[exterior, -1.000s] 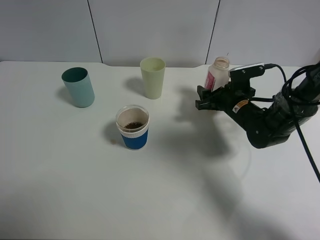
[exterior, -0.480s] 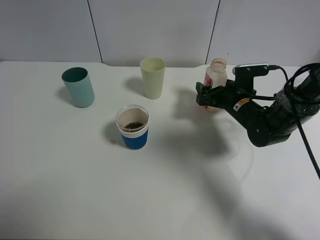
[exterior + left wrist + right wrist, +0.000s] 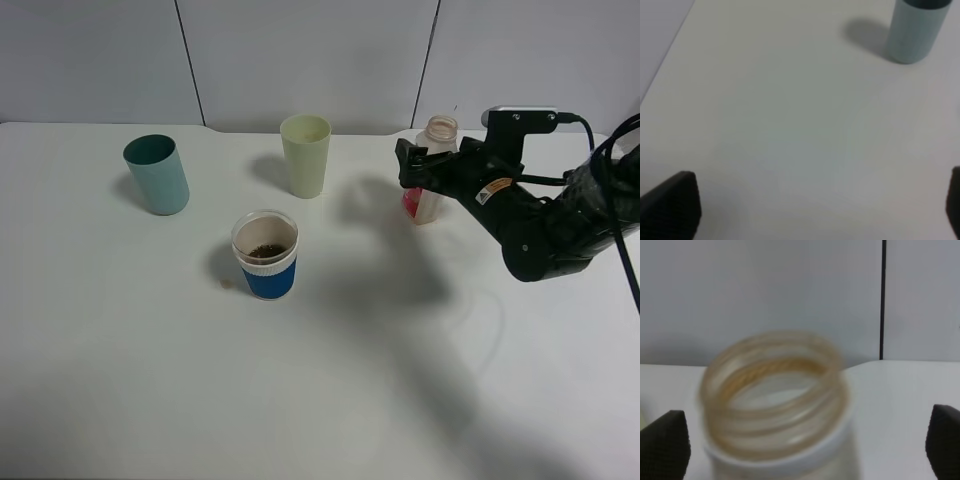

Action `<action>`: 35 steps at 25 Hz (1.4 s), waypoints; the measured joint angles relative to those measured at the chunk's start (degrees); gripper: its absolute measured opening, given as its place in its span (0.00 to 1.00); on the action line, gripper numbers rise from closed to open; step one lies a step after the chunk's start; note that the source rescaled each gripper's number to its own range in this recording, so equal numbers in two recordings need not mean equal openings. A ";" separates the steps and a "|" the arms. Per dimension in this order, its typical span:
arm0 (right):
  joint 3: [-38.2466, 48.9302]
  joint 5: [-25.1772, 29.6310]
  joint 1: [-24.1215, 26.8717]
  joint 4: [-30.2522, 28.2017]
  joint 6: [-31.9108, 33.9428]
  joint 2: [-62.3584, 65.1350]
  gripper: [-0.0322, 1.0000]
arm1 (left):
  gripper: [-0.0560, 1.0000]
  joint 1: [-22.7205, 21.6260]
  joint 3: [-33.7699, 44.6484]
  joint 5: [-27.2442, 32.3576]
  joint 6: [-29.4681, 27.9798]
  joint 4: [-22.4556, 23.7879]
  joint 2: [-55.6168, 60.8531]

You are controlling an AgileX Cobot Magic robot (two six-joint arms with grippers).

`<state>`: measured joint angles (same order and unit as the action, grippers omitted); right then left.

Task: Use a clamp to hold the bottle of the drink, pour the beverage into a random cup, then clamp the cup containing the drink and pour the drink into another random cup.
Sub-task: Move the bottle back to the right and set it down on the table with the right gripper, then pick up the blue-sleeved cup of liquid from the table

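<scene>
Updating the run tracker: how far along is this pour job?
Done: beverage sits in the blue-sleeved cup. In hand: bottle stands upright on the table, right gripper open around it. Remaining: clamp that cup and pour into the teal cup.

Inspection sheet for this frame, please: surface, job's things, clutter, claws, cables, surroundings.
Surface: white table, one small brown speck beside the blue-sleeved cup.
Job's things: bottle upright at the back right, uncapped; blue-sleeved cup upright near the middle, with a little dark beverage in the bottom; teal tumbler upright at the back left.
Clutter: pale green tumbler upright at the back, apart from the others.
Claws: right claw open, fingers either side of the bottle's neck, not gripping; left claw open over bare table, holding nothing.
Cables: black cable on the right arm, off the table.
Surroundings: grey panelled wall; nothing else seen.
</scene>
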<state>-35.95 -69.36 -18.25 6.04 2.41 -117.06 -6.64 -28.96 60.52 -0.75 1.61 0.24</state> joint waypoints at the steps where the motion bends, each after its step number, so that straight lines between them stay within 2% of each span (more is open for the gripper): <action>1: 0.47 0.00 0.00 0.11 -0.07 0.47 0.89 | 1.00 0.00 0.00 0.00 0.00 0.00 0.00; 10: 4.77 0.00 0.00 0.43 -1.04 6.24 0.89 | 1.00 0.00 0.00 0.00 0.00 0.00 0.00; 19: 8.05 0.68 0.00 1.54 -6.77 16.62 0.89 | 1.00 0.00 0.00 0.00 0.00 0.00 0.00; 26: 8.17 15.73 0.00 3.53 -7.04 30.51 0.89 | 1.00 0.00 0.00 0.00 0.00 0.00 0.00; 29: 8.17 18.52 0.00 4.18 -7.49 36.83 0.89 | 1.00 0.00 0.00 0.00 0.00 0.00 0.00; 32: 8.17 19.05 0.00 5.17 -7.54 41.89 0.89 | 1.00 0.00 0.00 0.00 0.00 0.00 0.00; 35: 8.17 22.73 0.00 6.67 -7.61 46.40 0.89 | 1.00 0.00 0.00 0.00 0.00 0.00 0.00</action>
<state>-27.77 -46.63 -18.25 12.71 -5.19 -70.65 -6.64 -28.96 60.52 -0.75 1.61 0.24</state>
